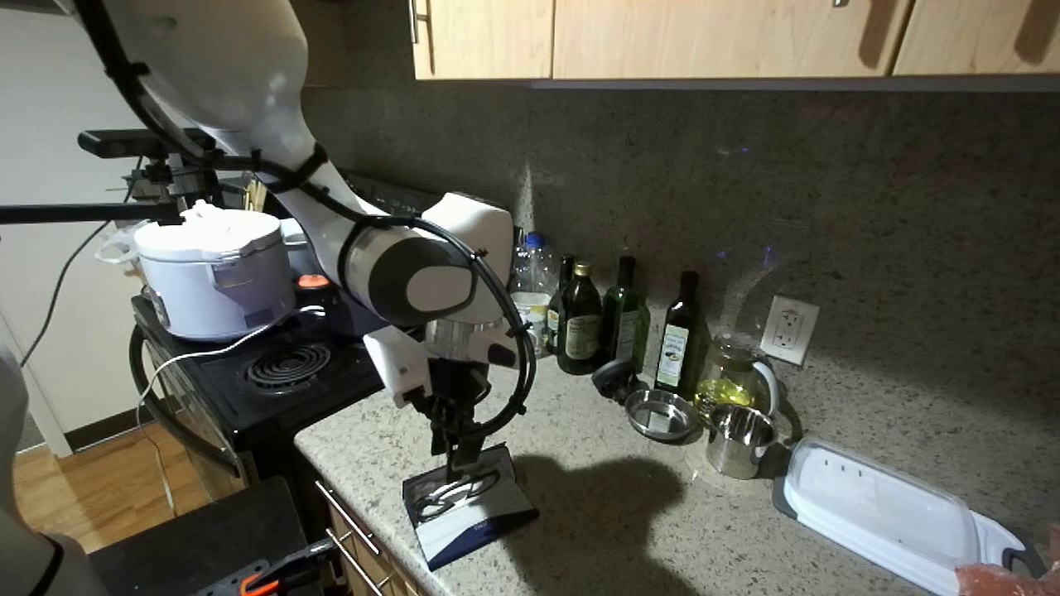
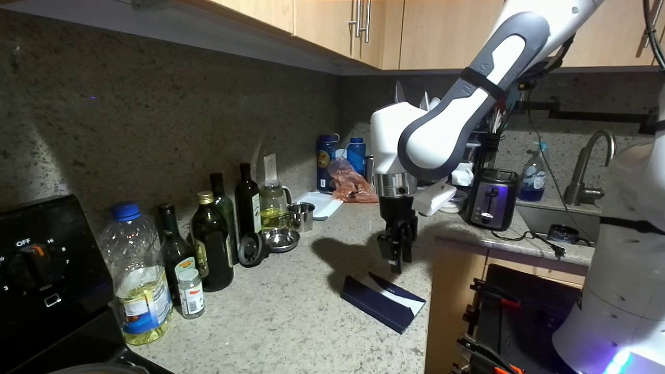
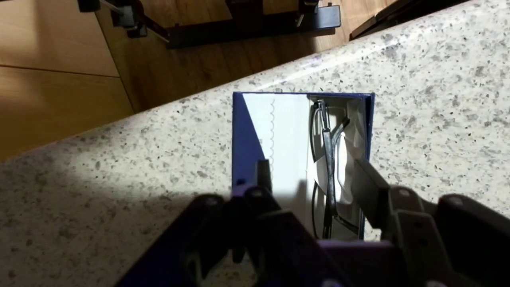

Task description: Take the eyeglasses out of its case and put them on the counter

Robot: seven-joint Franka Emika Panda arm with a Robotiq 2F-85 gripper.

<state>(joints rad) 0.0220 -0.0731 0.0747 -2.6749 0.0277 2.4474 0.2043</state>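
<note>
The case (image 3: pixel 285 131) is a dark navy hinged box with a whitish lining, lying open on the speckled counter (image 3: pixel 179 159) close to its front edge. It shows in both exterior views (image 1: pixel 489 517) (image 2: pixel 382 309). The eyeglasses (image 3: pixel 329 163) have dark thin frames and lie folded inside the case's right part in the wrist view. They show in an exterior view (image 1: pixel 451 495); in an exterior view the case wall hides them. My gripper (image 3: pixel 314 179) is open and empty, pointing down above the case, its fingers on either side of the glasses. It shows in both exterior views (image 1: pixel 457 470) (image 2: pixel 397 264).
Several oil bottles (image 2: pixel 213 244), a steel dish (image 1: pixel 661 414), a steel cup (image 1: pixel 739 439) and a glass jug (image 1: pixel 733 377) stand along the back wall. A white tray (image 1: pixel 886 513) lies farther along the counter. A black stove (image 1: pixel 290 372) adjoins the counter.
</note>
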